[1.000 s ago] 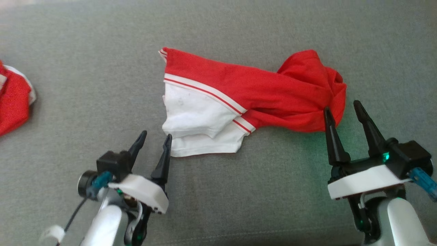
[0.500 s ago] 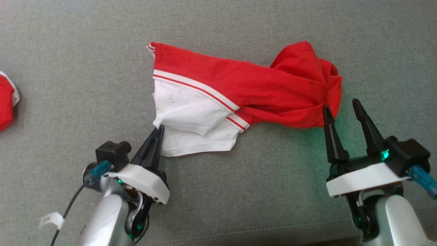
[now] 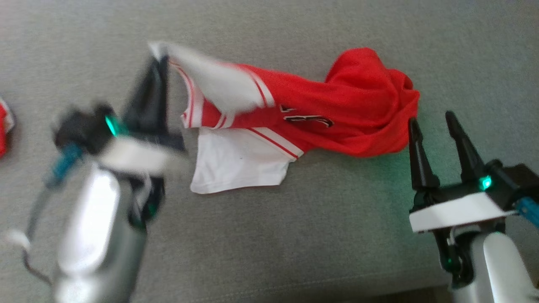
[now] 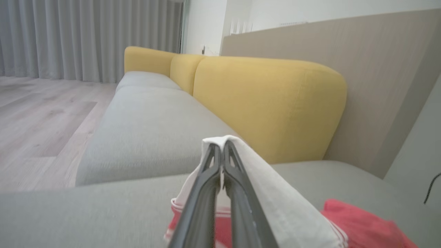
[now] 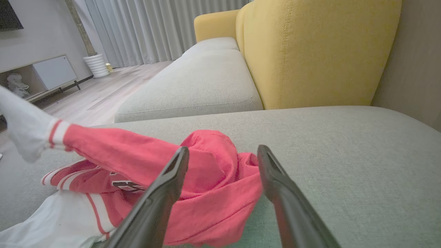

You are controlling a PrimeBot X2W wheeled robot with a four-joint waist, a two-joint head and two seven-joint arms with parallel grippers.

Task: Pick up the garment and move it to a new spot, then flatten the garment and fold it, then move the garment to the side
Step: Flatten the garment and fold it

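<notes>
The garment (image 3: 320, 115) is a red and white jersey lying bunched on the grey sofa seat (image 3: 269, 244), with dark lettering showing mid-way. My left gripper (image 3: 158, 63) is shut on the garment's white corner and holds it raised above the seat; in the left wrist view the white cloth (image 4: 262, 186) drapes over the closed left gripper (image 4: 222, 146). My right gripper (image 3: 431, 120) stands open just at the red bunched end (image 5: 213, 172), the fingers (image 5: 165, 193) either side of the red cloth's near edge in the right wrist view.
Another red and white cloth (image 3: 3, 126) lies at the seat's far left edge. Yellow back cushions (image 4: 268, 103) rise behind the seat, with a further grey seat (image 5: 203, 82) and wooden floor (image 4: 38, 113) beyond.
My left gripper closed on the white corner at the seat, then lifted it up and away, peeling the top layer back and showing the lettering. The right gripper stayed open beside the red end.
</notes>
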